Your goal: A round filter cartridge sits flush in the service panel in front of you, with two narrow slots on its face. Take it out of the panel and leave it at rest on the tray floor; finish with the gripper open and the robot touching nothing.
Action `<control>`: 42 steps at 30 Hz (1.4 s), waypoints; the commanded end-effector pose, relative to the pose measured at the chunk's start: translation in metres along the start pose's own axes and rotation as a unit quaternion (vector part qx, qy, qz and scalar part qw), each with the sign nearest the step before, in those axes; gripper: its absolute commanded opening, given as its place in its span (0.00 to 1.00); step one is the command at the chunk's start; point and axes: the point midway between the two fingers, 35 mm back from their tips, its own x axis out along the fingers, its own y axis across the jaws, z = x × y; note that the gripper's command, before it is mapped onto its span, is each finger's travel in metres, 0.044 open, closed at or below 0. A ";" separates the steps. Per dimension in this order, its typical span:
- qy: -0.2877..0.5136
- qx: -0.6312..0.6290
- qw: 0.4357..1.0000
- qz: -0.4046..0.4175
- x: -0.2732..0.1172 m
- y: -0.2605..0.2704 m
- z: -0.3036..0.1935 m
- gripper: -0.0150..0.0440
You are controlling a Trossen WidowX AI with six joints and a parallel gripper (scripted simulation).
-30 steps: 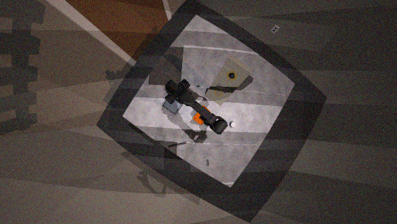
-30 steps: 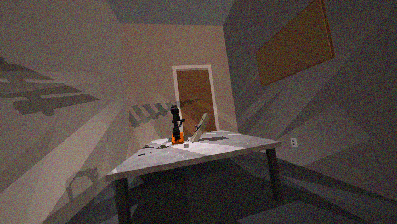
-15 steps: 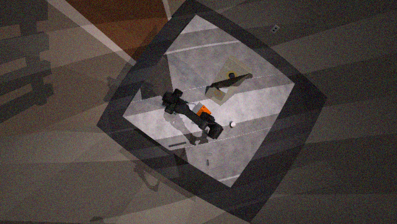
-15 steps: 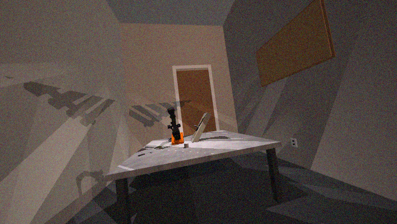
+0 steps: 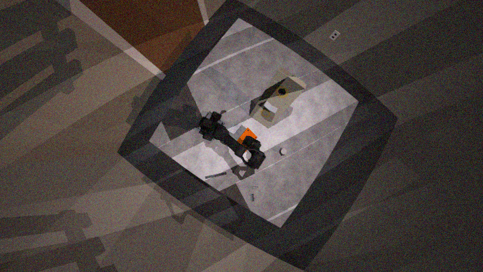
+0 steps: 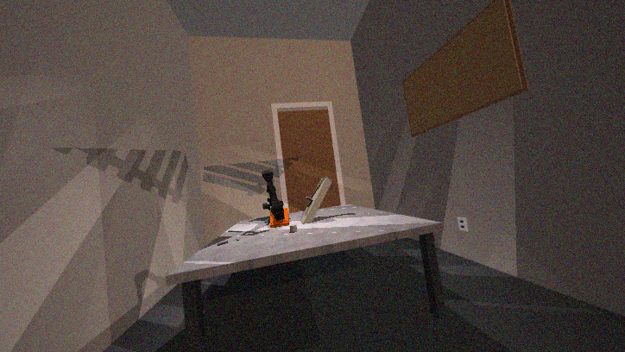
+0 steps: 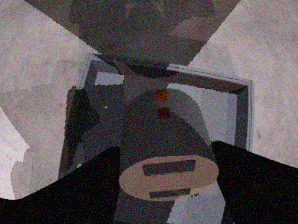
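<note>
The round cartridge [image 7: 169, 179] is a grey cylinder with a tan face and two dark slots. My gripper [image 7: 166, 153] [image 5: 210, 125] is shut on its sides, with the slotted face towards the wrist camera. The tray [image 7: 243, 117] is shallow and grey-walled; it lies beyond the cartridge in the wrist view, partly hidden by it. The gripper covers the tray in the top view. The gap between cartridge and tray floor cannot be told. The beige service panel [image 5: 290, 101] [image 6: 317, 200] leans on the table, with a dark round spot on its face.
My orange base [image 5: 247, 133] [image 6: 280, 217] stands between tray and panel. A small pale cylinder [image 5: 283, 151] [image 6: 293, 229] stands beyond the base. A dark bar [image 5: 215, 175] and a small dark piece [image 5: 252, 197] lie on the table [image 5: 303, 141].
</note>
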 end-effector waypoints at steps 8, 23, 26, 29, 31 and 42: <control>0.008 0.001 1.000 0.000 0.024 0.000 -0.021 0.34; 0.008 0.001 1.000 0.000 0.024 0.000 -0.021 1.00; 0.008 0.001 1.000 0.000 0.015 0.000 -0.014 1.00; 0.008 0.001 1.000 0.000 -0.025 0.000 0.010 1.00; 0.008 0.002 1.000 0.000 -0.036 0.000 0.015 1.00; 0.007 0.004 1.000 0.003 -0.024 0.000 0.009 1.00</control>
